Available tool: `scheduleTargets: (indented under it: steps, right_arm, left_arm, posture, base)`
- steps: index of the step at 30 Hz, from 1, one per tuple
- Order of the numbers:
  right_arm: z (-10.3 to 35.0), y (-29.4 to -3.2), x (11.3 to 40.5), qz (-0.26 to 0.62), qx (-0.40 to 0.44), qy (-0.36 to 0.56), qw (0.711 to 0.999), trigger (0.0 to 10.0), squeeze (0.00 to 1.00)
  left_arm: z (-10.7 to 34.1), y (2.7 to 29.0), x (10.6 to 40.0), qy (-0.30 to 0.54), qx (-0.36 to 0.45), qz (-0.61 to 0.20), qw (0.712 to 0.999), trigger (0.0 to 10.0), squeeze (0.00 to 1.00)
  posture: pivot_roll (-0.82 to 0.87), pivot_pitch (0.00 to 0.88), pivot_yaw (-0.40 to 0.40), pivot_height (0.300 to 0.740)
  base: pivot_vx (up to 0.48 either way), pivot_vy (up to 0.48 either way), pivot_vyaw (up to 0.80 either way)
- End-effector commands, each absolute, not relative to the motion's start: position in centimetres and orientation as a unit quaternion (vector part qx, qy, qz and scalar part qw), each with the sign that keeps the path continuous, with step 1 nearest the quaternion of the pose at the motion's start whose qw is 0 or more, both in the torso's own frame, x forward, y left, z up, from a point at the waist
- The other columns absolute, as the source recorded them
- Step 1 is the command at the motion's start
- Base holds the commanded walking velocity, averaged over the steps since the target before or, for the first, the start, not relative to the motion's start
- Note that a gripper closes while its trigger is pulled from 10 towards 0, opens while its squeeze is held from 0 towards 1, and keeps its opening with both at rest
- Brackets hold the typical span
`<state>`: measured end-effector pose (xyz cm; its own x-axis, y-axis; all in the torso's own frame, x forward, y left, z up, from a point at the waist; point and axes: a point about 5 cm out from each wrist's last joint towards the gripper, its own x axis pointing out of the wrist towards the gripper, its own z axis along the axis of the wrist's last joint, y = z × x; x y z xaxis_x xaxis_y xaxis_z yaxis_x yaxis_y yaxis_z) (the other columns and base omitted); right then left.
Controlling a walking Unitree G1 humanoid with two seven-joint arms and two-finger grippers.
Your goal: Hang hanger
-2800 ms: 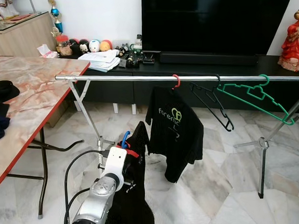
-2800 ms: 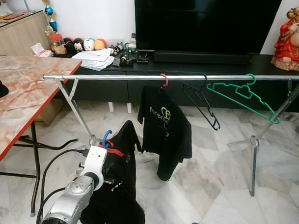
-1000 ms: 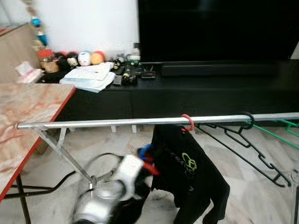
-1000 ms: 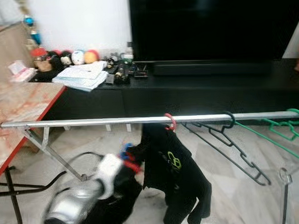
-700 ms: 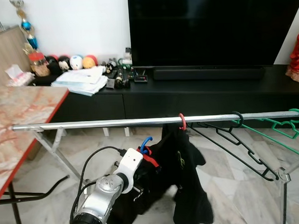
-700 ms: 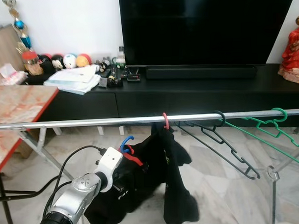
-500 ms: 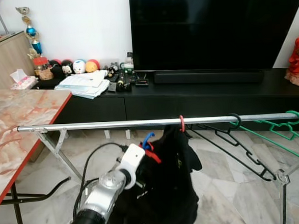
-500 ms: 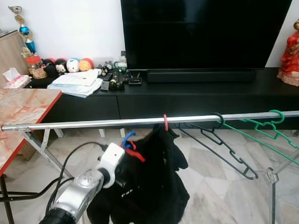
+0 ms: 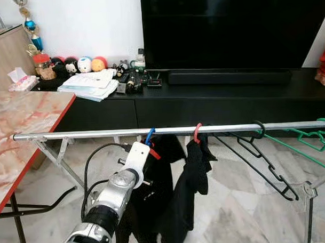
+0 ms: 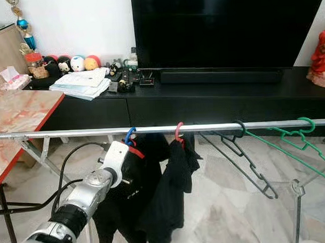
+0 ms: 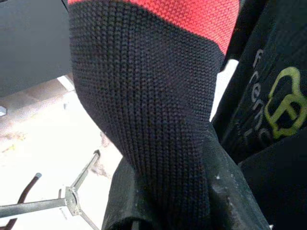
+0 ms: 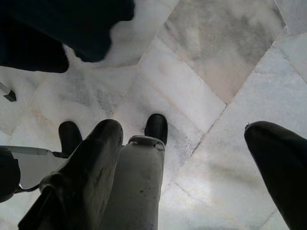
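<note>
While the left arm reached up toward the silver clothes rail (image 9: 88,135), the left gripper (image 9: 148,152) sat just under it, its fingers buried in a black garment (image 9: 154,191) so that I cannot tell whether they were clamped or apart. A blue hanger hook (image 9: 149,135) rose from the gripper's end and touched the rail, with a red strip (image 9: 154,154) just below it against the dark cloth. In the left wrist view a black knit fabric with a red band (image 11: 153,86) hung close before the lens, beside a black shirt printed with a yellow-green logo (image 11: 283,105).

Just beside the blue hook, a red hanger hook (image 9: 197,132) sat over the rail with a second black garment (image 9: 193,173) draped below it. Farther along the rail hung an empty black hanger (image 9: 260,155) and an empty green hanger (image 9: 307,143), both tilted.

Behind the rail stood a black TV console (image 9: 220,98) bearing a large dark television (image 9: 228,28), a soundbar (image 9: 227,76), a stack of papers (image 9: 92,84) and small round toys (image 9: 86,64). A marble-patterned table with a red edge (image 9: 24,126) stood at the robot's left.

The right gripper (image 12: 192,158) hung over the marble floor (image 12: 201,62), its two black fingers spread wide apart and holding nothing.
</note>
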<state>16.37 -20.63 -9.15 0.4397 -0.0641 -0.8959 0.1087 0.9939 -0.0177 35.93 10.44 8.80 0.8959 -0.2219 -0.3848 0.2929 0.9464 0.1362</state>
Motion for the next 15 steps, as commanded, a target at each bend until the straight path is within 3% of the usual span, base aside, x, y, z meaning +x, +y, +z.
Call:
scheduleTargets:
  steps: [1, 15]
  right_arm:
    - [-9.1, -20.8, 16.4, -0.048, 0.017, 0.53, 0.847, 10.0, 0.0]
    - [-9.2, -21.0, 16.2, -0.05, 0.02, 0.53, 0.846, 10.0, 0.0]
  left_arm:
    - [9.8, 10.0, 36.7, 0.18, 0.083, -0.115, 0.973, 10.0, 0.0]
    - [10.3, 9.7, 37.7, 0.2, -0.007, -0.049, 0.979, 10.0, 0.0]
  posture:
    - [-0.01, 0.0, -0.001, 0.74]
    - [-0.03, 0.0, 0.001, 0.74]
  base:
    - [0.0, 0.0, 0.0]
    - [0.0, 0.0, 0.0]
